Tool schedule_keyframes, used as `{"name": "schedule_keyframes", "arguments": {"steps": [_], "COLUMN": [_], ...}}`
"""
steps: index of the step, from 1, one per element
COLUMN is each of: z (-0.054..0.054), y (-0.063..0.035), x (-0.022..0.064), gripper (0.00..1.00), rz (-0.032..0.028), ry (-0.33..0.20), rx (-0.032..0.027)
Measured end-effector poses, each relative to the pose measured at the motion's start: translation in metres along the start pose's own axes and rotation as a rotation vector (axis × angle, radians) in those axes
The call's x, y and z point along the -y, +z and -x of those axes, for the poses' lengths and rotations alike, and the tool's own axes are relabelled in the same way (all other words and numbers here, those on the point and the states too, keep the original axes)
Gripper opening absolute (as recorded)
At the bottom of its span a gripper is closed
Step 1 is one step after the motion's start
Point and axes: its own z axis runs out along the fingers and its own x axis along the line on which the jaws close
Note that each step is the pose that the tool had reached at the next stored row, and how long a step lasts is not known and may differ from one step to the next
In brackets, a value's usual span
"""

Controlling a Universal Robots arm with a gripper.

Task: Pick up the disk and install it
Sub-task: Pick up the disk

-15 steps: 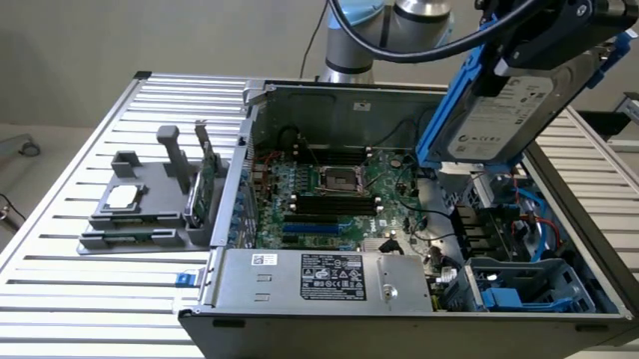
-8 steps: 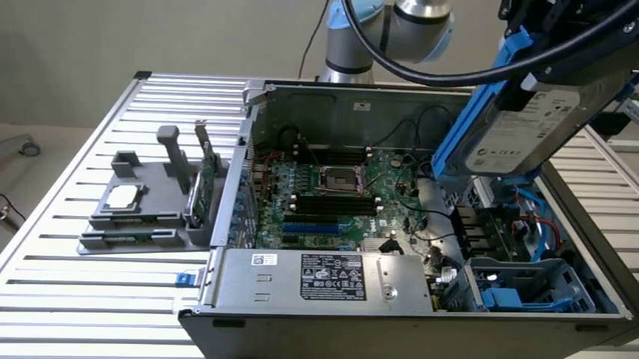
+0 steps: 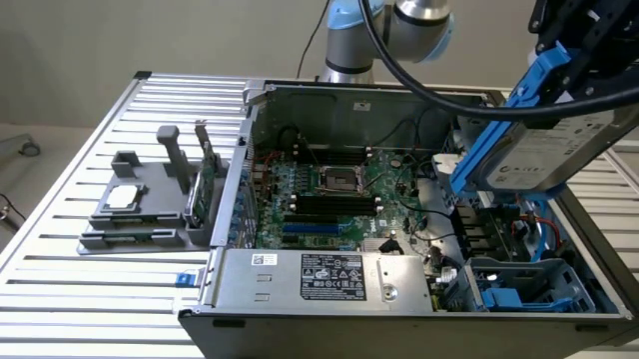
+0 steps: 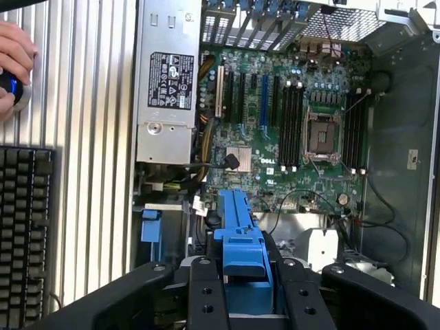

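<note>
The disk (image 3: 544, 153), a silver-grey drive with a white label in a blue carrier frame, hangs tilted above the open computer case (image 3: 250, 149), on the exterior view's right. My gripper (image 3: 577, 66) is shut on its upper end. The wrist view has the blue carrier edge (image 4: 240, 240) clamped between the black fingers (image 4: 206, 295), with the motherboard (image 4: 289, 130) below it. A blue drive bay (image 3: 529, 288) sits low in the case, under the held disk.
A grey tray (image 3: 100, 239) holding a small silver chip (image 3: 123, 196) and an upright green card (image 3: 205, 191) stands beside the case. The power supply (image 3: 319, 277) fills the case's near end. A person's hand (image 4: 14, 62) and a keyboard (image 4: 24, 227) are on the slatted table.
</note>
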Motion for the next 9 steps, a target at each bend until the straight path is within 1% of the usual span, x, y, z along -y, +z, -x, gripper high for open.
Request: {"name": "schedule_keyframes", "arguments": {"steps": [7,9], "z": [-0.02,-0.026], "y": [-0.0031,-0.0035], "x": [0.0087,0.0099], "gripper": [0.33,0.33], "rz": [-0.0001,-0.0013], "ry": [0.0,0.0], "rx": [0.0005,0.0006]}}
